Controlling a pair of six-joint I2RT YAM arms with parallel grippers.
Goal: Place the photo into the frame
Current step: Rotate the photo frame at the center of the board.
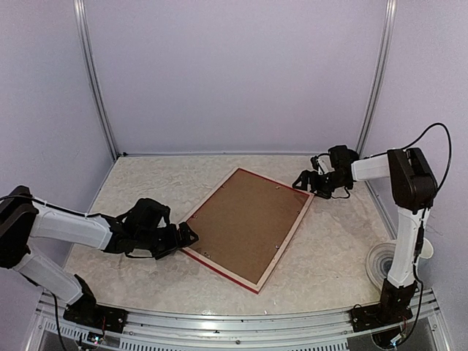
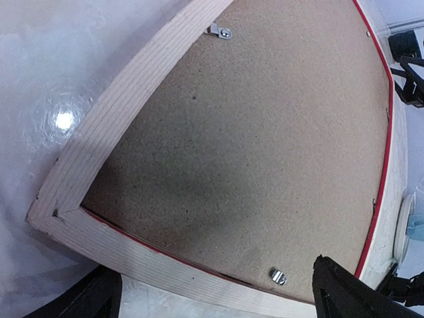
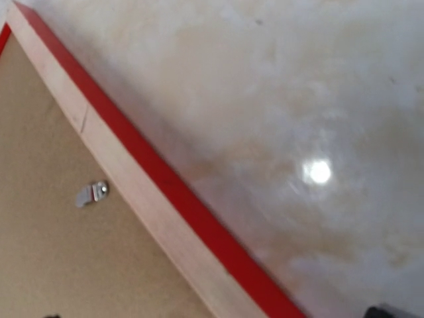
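Left gripper (image 1: 188, 235), wide open and empty, sits just beside the near-left corner of the frame (image 1: 219, 269), which lies face down, backing board (image 1: 245, 219) in, long sides running away rightward. Right gripper (image 1: 300, 181), equally open, is at the far-right corner; the photo is not in view

Plain pale-lilac wall panels (image 1: 234, 73) enclose a cream, marble-patterned surface (image 1: 146, 183) on three sides, with slim aluminium uprights (image 1: 95, 80) standing at the two back corners. A ribbed metal rail (image 1: 234, 325) runs along the near edge. An overhead light's glare (image 3: 319, 172) shines on the glossy top.
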